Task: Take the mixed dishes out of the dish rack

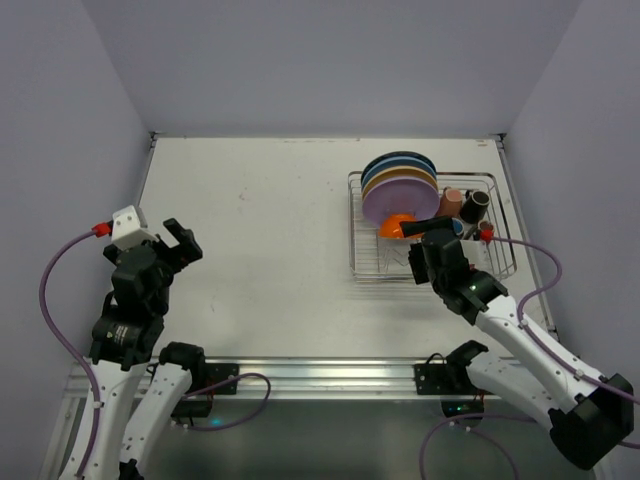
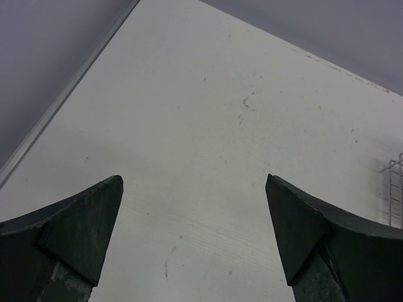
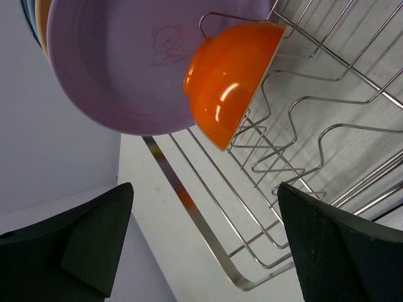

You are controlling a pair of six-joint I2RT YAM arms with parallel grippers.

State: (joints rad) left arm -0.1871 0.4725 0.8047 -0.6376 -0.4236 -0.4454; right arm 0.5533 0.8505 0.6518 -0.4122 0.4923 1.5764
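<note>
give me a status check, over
Left fingers open, empty. Right fingers open, at dish rack, facing orange bowl. Lilac plate close behind it. Nothing between.

The overhead camera looks steeply down from behind the arm bases over the whole pale counter, with the rectangular silver wire dish rack far right. The left wrist camera looks out across bare counter between the fingers of the left pincer, catching only a rack corner. The right wrist camera, tilted, sits close against the rack; its round lilac plate and small orange bowl also show overhead.
</note>
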